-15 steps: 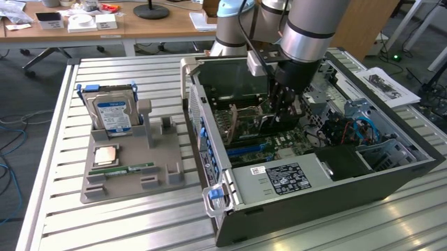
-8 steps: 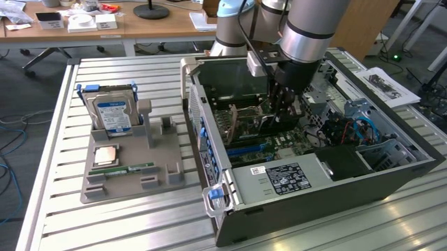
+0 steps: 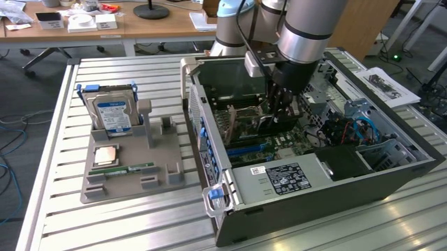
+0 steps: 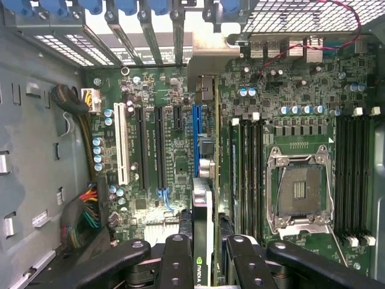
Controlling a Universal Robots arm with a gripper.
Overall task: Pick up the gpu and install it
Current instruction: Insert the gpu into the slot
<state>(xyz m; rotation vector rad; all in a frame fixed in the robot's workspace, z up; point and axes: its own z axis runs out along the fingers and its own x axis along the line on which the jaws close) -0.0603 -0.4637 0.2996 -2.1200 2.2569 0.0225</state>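
Lying open, the black metal computer case (image 3: 335,201) sits beside a grey tray (image 3: 122,187) holding a silver hard drive (image 3: 113,112); the wrist view reveals inside it the green motherboard (image 4: 150,84) and the black gripper (image 4: 207,253) clamping the thin dark gpu card (image 4: 203,229) edge-on above the board
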